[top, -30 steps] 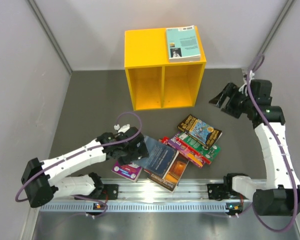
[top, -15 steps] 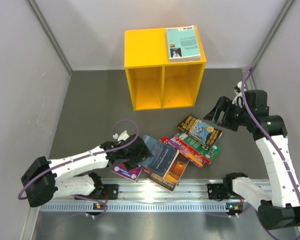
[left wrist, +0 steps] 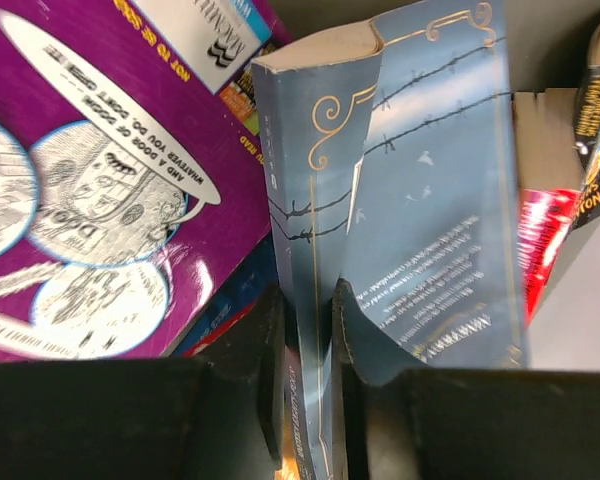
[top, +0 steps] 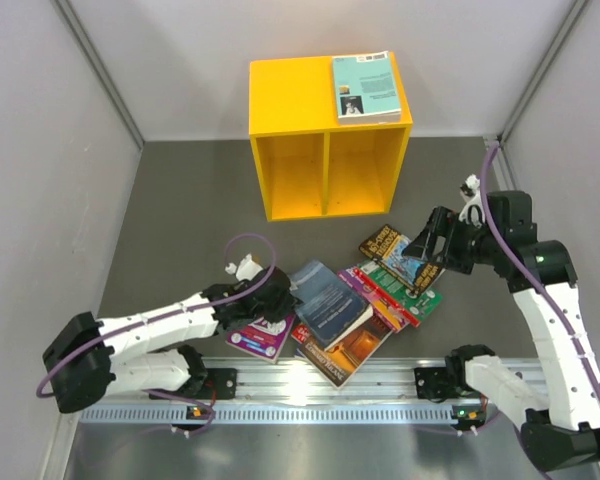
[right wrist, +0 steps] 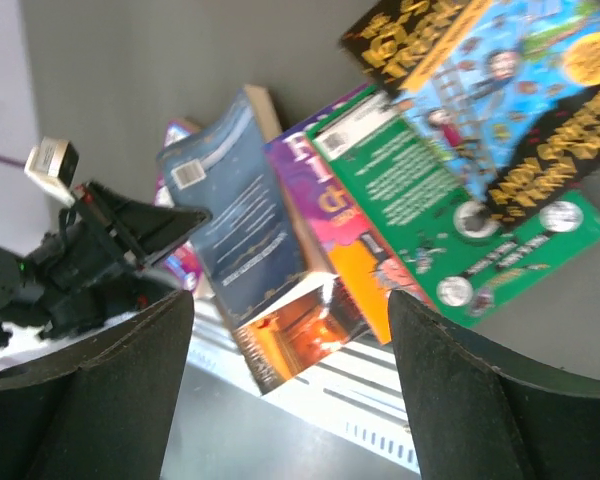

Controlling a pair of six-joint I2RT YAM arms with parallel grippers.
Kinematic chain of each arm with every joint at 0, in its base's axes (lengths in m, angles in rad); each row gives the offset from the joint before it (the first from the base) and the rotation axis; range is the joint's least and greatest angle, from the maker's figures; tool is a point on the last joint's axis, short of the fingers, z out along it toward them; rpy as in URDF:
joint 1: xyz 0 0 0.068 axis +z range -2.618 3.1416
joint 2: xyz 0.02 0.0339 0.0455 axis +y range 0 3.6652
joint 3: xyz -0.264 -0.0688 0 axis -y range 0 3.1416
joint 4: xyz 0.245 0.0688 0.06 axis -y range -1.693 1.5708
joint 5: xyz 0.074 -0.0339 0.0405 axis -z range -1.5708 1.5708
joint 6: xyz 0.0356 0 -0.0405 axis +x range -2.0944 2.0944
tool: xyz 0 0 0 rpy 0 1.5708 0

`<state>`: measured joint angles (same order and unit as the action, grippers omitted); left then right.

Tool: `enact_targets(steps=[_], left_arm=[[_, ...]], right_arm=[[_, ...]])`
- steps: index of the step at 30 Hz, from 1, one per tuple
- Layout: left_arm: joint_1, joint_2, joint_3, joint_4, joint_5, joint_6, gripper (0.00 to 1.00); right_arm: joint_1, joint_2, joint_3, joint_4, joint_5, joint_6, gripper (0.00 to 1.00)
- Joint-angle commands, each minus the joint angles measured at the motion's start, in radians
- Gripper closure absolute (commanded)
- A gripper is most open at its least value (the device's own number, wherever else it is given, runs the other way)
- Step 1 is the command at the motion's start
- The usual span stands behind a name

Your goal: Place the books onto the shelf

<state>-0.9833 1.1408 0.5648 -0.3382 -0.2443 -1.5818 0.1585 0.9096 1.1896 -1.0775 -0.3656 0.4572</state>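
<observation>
In front of the yellow shelf [top: 290,95], off toward its left side, a purple book [top: 255,342] lies flat with the left arm reaching over it. Just to its right the left gripper [top: 282,298] sits low, its fingers [left wrist: 265,340] clamped on the spine edge of a blue-grey paperback [top: 325,298], whose cover bows near the grip. An orange-brown book [top: 348,350] lies under that paperback, farthest from the shelf.

Further right, in front of the shelf's right compartment, a purple-pink book [top: 365,290], a green book [top: 412,292] and a dark book with yellow lettering [top: 392,250] overlap one another. The right gripper [top: 432,240] hovers over the dark book's right end, fingers [right wrist: 90,400] wide apart and holding nothing.

On the right half of the shelf's top lies a pale teal book [top: 365,88], flat.
</observation>
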Motion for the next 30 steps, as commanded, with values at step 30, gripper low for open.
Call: enact_targets(steps=[30], left_arm=[[0.011,-0.170,0.952,-0.309,0.072,0.686,1.00]], right_arm=[[0.447,0.195,-0.225,0.944,-0.363,0.485,0.00]])
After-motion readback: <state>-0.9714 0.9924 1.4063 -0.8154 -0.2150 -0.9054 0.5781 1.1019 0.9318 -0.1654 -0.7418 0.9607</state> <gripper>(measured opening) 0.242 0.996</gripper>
